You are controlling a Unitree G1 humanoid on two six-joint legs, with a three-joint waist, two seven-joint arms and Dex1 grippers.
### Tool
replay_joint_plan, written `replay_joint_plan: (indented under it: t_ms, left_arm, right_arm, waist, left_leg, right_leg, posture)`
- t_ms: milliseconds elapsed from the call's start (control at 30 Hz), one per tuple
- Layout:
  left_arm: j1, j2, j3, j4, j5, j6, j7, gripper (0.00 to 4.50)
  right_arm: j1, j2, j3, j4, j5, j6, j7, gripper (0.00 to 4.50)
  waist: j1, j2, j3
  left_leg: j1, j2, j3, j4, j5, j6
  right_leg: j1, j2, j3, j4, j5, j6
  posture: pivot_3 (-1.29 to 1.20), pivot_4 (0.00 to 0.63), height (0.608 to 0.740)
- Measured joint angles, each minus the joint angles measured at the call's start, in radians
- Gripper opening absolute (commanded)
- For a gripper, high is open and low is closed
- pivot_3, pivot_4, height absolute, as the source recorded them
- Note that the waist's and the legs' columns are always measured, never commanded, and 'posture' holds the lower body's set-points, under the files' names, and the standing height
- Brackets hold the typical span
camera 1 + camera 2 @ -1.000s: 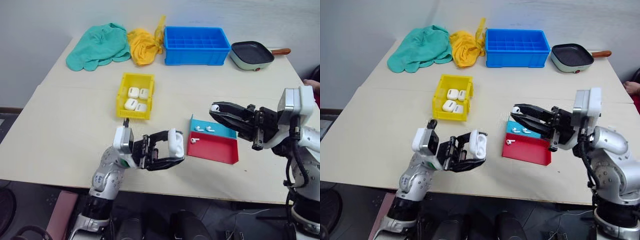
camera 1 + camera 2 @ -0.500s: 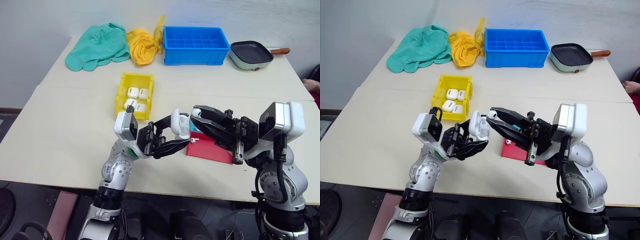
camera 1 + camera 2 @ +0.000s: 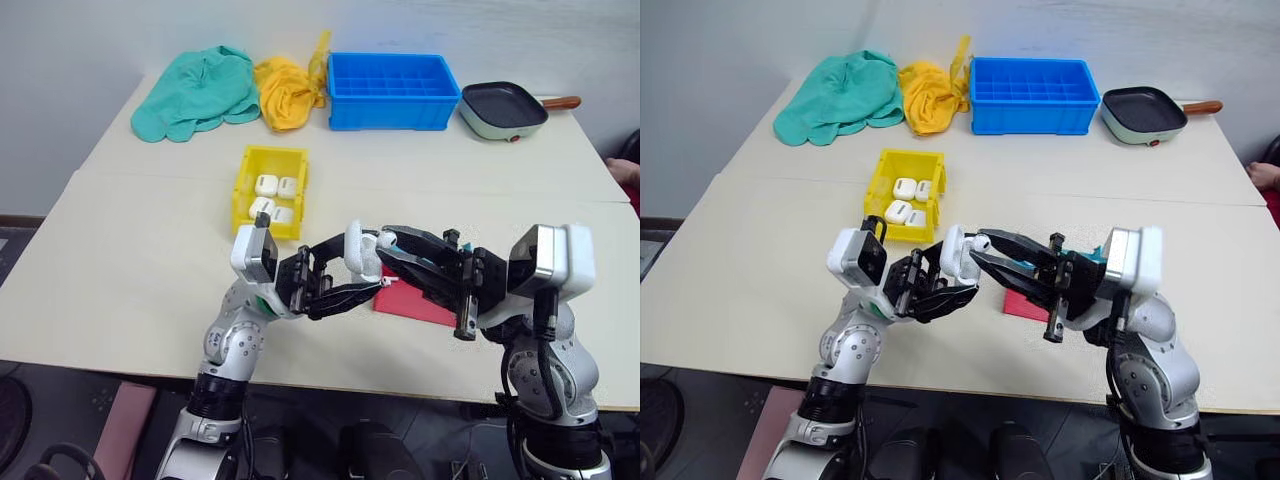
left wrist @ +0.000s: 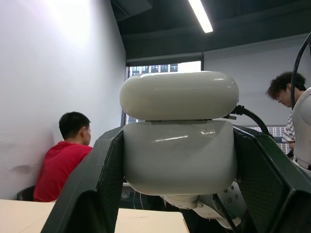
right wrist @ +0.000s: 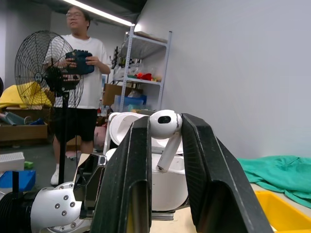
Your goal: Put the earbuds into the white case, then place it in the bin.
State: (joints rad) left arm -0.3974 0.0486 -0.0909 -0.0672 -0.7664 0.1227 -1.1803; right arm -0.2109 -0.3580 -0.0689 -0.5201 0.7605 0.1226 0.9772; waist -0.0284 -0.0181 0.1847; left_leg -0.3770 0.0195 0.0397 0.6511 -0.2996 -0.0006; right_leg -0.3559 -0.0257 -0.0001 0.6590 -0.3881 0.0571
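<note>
Above the near edge of the pale table point(image 3: 120, 270), the left gripper point(image 3: 362, 268) is clamped on the small glossy white rounded case point(image 4: 179, 141), its hinged lid open. The right gripper point(image 5: 165, 127) pinches one tiny glossy white earbud point(image 5: 165, 124) just beside the case's open top. The small bright yellow plastic bin point(image 3: 244, 195) sits farther back, holding four similar white cases point(image 3: 274, 198).
</note>
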Motion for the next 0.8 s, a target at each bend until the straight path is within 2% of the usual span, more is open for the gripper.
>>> replay_joint_plan:
  t_ms: [333, 800]
  left_arm:
    - [0.01, -0.002, -0.005, 0.0, 0.019, -0.004, -0.012, 2.82]
    - [0.011, -0.024, 0.008, 0.003, 0.024, -0.035, -0.012, 2.82]
  right_arm:
    - [-0.017, 0.013, 0.063, 0.048, -0.027, -0.062, 0.009, 0.45]
    - [-0.096, 0.006, 0.083, 0.067, -0.031, -0.026, -0.008, 0.45]
  waist:
    - [0.001, 0.0, 0.0]
    - [0.001, 0.0, 0.0]
  left_leg:
    - [0.0, 0.0, 0.0, 0.0, 0.0, 0.0]
    - [0.0, 0.0, 0.0, 0.0, 0.0, 0.0]
  right_leg:
    - [0.0, 0.0, 0.0, 0.0, 0.0, 0.0]
    - [0.0, 0.0, 0.0, 0.0, 0.0, 0.0]
  posture:
    - [0.0, 0.15, 0.74]
    - [0.0, 0.15, 0.74]
